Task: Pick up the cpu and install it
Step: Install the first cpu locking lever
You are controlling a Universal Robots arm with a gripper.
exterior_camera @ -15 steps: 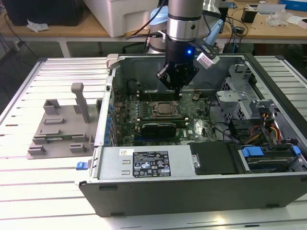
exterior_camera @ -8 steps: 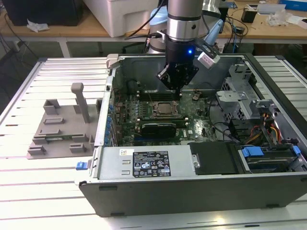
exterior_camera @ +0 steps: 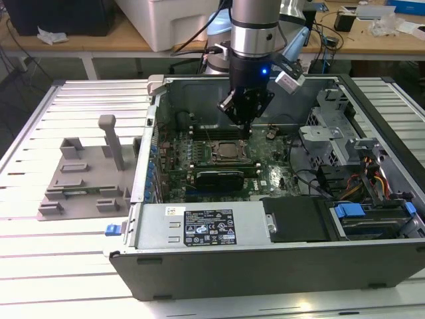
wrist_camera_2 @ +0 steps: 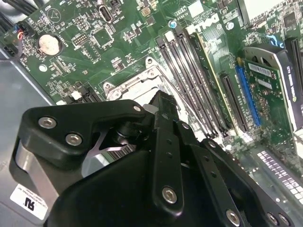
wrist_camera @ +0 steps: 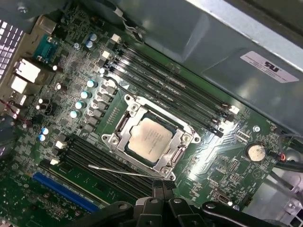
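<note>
A: Where is the cpu (wrist_camera: 150,137) at this moment?

B: It lies flat in the socket (wrist_camera: 151,140) on the motherboard (wrist_camera: 85,156), silvery top up, with the metal frame around it, as the first wrist view shows. I'd judge it seated, since it sits level inside the frame.

A: And the pincer (exterior_camera: 244,123)?

B: It hangs just above the socket inside the open case (exterior_camera: 265,266). It carries nothing. The fingertips look drawn close together in the exterior view, and they are clenched shut. In the second wrist view its black body (wrist_camera_2: 161,179) hides most of the socket.

A: Why the thin wire beside the socket?

B: That looks like the retention lever (wrist_camera: 123,171), lying apart from the frame, so the clamp is probably not yet locked.

A: The surroundings?

B: The case lies on its side on a ribbed metal worktop (exterior_camera: 60,266). A grey fixture plate (exterior_camera: 83,179) with upright posts sits on the exterior view's left, right beside the case. Behind stands a wooden bench (exterior_camera: 99,41) with cables and boxes.
</note>
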